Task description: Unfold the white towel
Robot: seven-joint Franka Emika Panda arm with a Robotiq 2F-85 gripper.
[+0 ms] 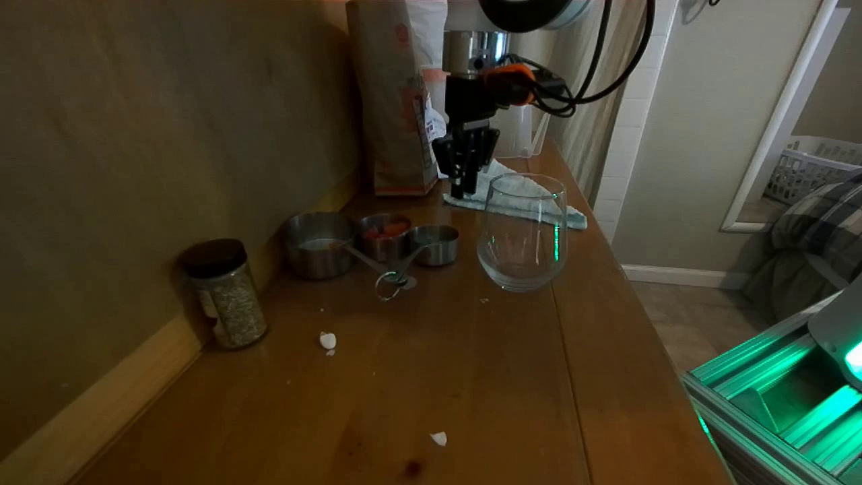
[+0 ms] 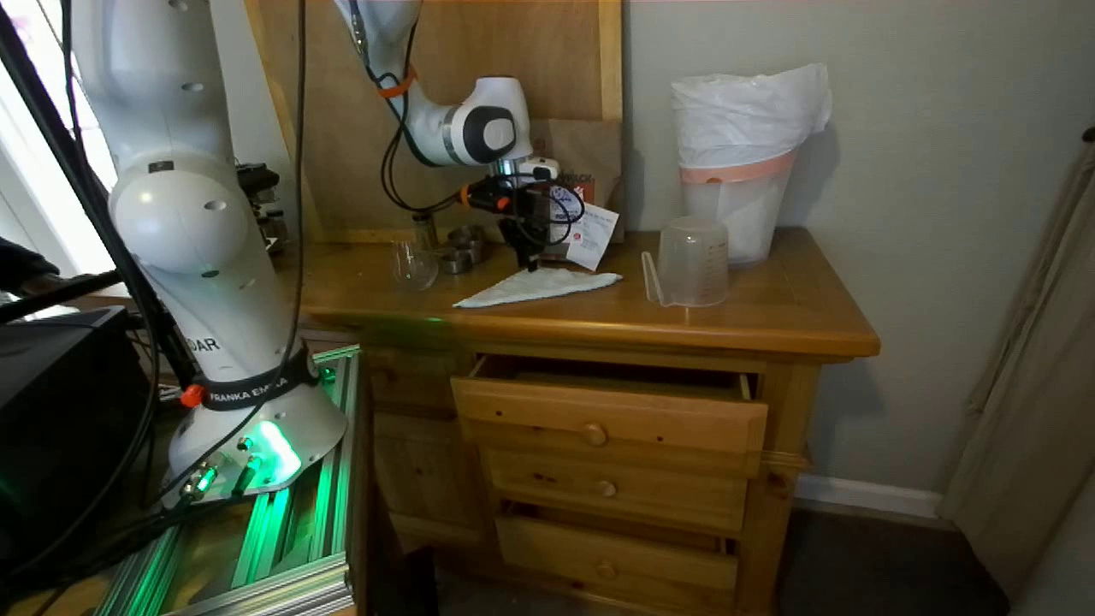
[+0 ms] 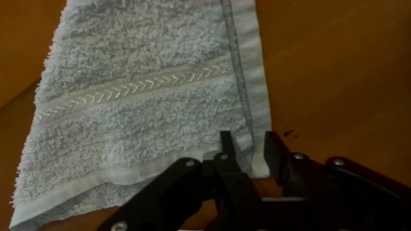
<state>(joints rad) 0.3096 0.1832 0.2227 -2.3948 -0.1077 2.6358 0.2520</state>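
Note:
The white towel (image 2: 547, 285) lies folded on the wooden tabletop in a roughly triangular shape. In an exterior view it (image 1: 497, 170) shows partly behind the clear glass. In the wrist view the towel (image 3: 135, 57) shows a woven band and layered hems along the right and bottom edges. My gripper (image 3: 246, 138) is open, with a gap between its fingers. Its fingertips are over the towel's lower right corner, with the hem layers between them in view. In one exterior view the gripper (image 1: 461, 188) (image 2: 529, 263) points down at the towel's far side, in the other at its left corner; contact cannot be told.
The clear round drinking glass stands close to the towel. Metal measuring cups (image 1: 320, 246) and a spice jar (image 1: 225, 296) stand along the wall board. A tall bag (image 1: 397, 101) stands behind the gripper. A plastic jug (image 2: 693, 261) and an open drawer (image 2: 599, 411) are nearby.

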